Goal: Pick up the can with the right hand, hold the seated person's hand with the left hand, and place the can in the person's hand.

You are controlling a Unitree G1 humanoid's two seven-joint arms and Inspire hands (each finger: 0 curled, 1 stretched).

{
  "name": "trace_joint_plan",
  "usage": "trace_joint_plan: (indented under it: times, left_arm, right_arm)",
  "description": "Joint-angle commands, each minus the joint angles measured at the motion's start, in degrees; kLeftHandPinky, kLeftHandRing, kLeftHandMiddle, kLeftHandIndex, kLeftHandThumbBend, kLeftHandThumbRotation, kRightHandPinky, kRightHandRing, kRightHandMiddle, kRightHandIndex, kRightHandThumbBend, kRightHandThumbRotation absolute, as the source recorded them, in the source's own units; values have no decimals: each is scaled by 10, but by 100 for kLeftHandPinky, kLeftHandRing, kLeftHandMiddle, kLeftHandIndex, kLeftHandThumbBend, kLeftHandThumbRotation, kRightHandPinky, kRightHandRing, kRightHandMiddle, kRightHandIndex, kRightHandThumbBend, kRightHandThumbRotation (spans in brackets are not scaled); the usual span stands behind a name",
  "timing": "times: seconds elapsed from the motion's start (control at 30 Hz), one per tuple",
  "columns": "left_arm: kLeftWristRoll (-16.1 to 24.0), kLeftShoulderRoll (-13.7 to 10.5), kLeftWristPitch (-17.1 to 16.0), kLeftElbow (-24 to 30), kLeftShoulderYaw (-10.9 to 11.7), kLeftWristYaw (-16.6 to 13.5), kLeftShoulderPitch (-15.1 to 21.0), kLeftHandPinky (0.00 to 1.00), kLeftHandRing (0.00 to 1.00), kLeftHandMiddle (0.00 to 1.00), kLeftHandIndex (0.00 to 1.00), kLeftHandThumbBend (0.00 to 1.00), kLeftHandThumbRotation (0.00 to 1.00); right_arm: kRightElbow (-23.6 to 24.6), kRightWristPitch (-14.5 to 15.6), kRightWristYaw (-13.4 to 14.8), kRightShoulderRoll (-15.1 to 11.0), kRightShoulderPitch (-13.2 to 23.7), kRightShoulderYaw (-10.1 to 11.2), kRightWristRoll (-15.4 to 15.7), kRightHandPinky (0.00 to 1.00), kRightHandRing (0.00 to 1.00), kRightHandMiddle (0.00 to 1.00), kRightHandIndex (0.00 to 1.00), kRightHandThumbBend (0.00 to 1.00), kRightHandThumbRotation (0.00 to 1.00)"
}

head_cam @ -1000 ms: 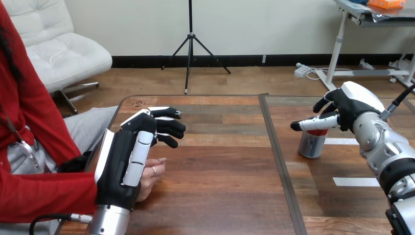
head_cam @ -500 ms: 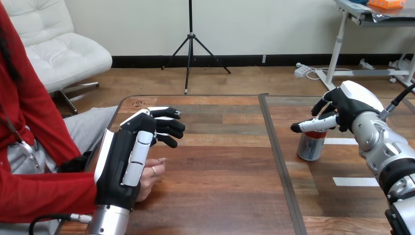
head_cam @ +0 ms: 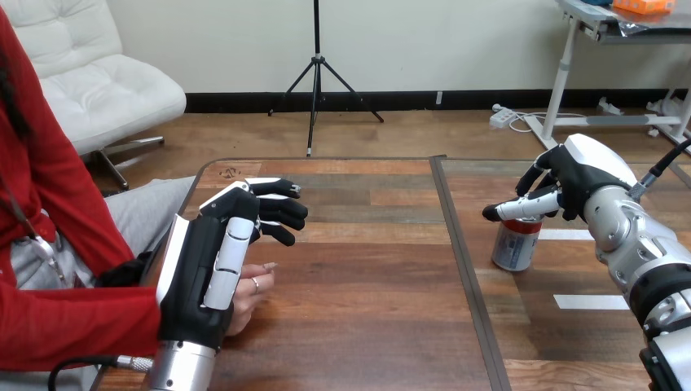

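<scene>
My right hand (head_cam: 580, 175) curls its fingers round the top of the silver red-banded metal can (head_cam: 512, 248), which is probably light, slick and easily dented. My left hand (head_cam: 204, 277) lies slack-fingered over the person's hand (head_cam: 249, 297).

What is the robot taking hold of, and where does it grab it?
The right hand is closing on the can around its top. The left hand grips nothing.

Black left robot hand (head_cam: 198, 281) (white shells (head_cam: 172, 252))
</scene>
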State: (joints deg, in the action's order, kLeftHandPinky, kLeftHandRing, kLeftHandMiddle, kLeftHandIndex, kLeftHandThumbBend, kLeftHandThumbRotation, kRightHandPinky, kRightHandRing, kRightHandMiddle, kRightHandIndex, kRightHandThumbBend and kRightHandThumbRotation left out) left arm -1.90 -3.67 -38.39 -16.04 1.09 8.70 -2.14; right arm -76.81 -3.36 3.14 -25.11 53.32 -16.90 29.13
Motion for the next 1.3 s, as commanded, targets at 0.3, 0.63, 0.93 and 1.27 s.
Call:
trace_joint_plan:
  times: [0.3, 0.63, 0.93, 1.27]
  left_arm:
    - [-2, -6, -13, -7, 6, -2, 42, 46, 54, 55, 58, 57, 100]
    - [-1, -7, -15, -12, 7, -3, 44, 45, 54, 54, 58, 58, 100]
    - [-3, -8, -13, -13, 6, 0, 44, 45, 54, 54, 58, 56, 100]
    - [-5, -7, -12, -15, 4, 1, 45, 44, 54, 54, 58, 55, 100]
  right_arm:
    - [5, -11, 26, 7, 24, 6, -4, 39, 47, 51, 51, 99, 37]
    - [8, -20, 83, 9, 24, -3, 8, 22, 28, 35, 40, 100, 43]
    - [9, -27, 111, 7, 29, -7, 12, 14, 20, 29, 35, 100, 51]
    - [12, -34, 141, 7, 34, 8, -1, 11, 17, 26, 36, 100, 57]
